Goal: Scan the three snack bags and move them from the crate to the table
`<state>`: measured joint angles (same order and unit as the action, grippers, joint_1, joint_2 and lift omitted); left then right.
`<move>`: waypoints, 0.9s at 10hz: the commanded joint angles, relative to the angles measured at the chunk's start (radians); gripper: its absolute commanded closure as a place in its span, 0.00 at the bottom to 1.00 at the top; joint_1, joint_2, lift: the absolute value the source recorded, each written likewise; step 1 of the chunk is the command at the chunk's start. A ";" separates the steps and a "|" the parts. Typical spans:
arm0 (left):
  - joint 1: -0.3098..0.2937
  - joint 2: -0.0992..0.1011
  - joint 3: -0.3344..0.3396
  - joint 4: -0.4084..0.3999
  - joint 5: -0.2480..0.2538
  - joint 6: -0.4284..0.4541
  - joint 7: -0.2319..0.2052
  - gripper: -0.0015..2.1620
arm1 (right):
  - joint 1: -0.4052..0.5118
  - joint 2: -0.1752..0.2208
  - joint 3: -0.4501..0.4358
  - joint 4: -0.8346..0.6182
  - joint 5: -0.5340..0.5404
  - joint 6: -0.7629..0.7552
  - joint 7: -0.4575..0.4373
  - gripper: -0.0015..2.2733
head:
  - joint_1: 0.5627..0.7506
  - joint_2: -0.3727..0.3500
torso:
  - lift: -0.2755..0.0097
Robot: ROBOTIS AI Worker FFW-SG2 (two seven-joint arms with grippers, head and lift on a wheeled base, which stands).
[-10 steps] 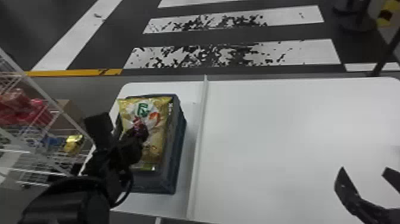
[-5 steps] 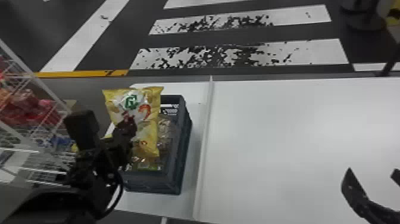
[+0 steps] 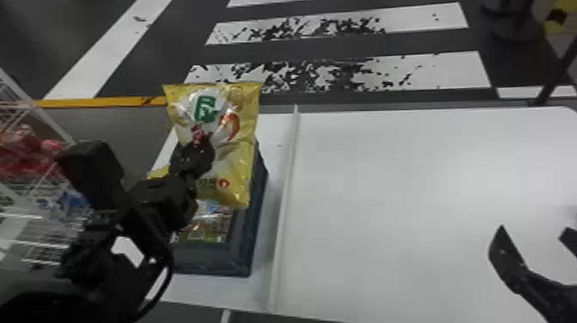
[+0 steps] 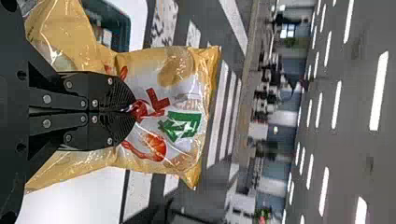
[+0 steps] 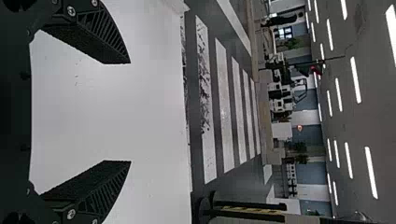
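My left gripper (image 3: 199,156) is shut on a yellow snack bag (image 3: 234,167), which hangs over the dark crate (image 3: 253,240) at the left of the head view. Under it, another snack bag (image 3: 206,227) with a colourful print lies in the crate. In the left wrist view the fingers of the left gripper (image 4: 132,111) meet on the front of the yellow bag (image 4: 184,70), and more yellow packaging (image 4: 70,28) shows beside it. My right gripper (image 3: 534,240) stands open over the right of the table; the right wrist view shows the right gripper (image 5: 130,112) with nothing between its fingers.
A raised white strip (image 3: 285,206) runs between the crate's side and the wide white table (image 3: 408,206). A wire rack (image 3: 38,111) with red packages stands at the far left. A dark post (image 3: 554,73) rises beyond the table's far right corner.
My left gripper has lifted the yellow bag up from the crate and now holds it higher and nearer the head camera, uncovering the contents beneath. The right gripper keeps its pose.
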<state>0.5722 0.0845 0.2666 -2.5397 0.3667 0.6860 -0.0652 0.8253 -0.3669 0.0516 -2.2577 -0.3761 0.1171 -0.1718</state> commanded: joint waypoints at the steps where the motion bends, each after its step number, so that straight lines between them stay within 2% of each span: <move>1: 0.001 -0.002 -0.063 0.006 0.008 -0.002 -0.093 0.97 | -0.002 0.003 -0.019 -0.016 -0.010 0.005 0.000 0.06 | 0.70 0.64 | 0.75; 3: -0.041 0.009 -0.210 0.134 -0.100 -0.015 -0.254 0.97 | -0.005 0.003 -0.021 -0.019 -0.015 0.005 0.000 0.06 | 0.70 0.45 | 0.75; 5: -0.077 0.018 -0.351 0.309 -0.184 -0.180 -0.367 0.97 | -0.006 0.003 -0.024 -0.025 -0.021 0.002 0.000 0.06 | 0.70 0.32 | 0.75; 6: -0.120 0.020 -0.412 0.407 -0.213 -0.263 -0.409 0.97 | -0.006 0.003 -0.027 -0.034 -0.027 0.002 0.000 0.06 | 0.70 0.23 | 0.75; 7: -0.172 0.020 -0.475 0.487 -0.255 -0.272 -0.429 0.97 | -0.003 0.003 -0.029 -0.048 -0.027 0.005 0.000 0.06 | 0.70 0.16 | 0.75; 8: -0.218 0.018 -0.537 0.561 -0.292 -0.269 -0.429 0.97 | 0.002 0.003 -0.029 -0.057 -0.027 0.008 0.000 0.06 | 0.70 0.14 | 0.75; 9: -0.265 0.015 -0.584 0.642 -0.295 -0.269 -0.446 0.97 | 0.005 0.003 -0.029 -0.060 -0.027 0.005 0.002 0.06 | 0.70 0.08 | 0.75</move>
<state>0.3332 0.1016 -0.2897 -1.9418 0.0766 0.4168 -0.5081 0.8278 -0.3635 0.0230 -2.3155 -0.4034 0.1244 -0.1715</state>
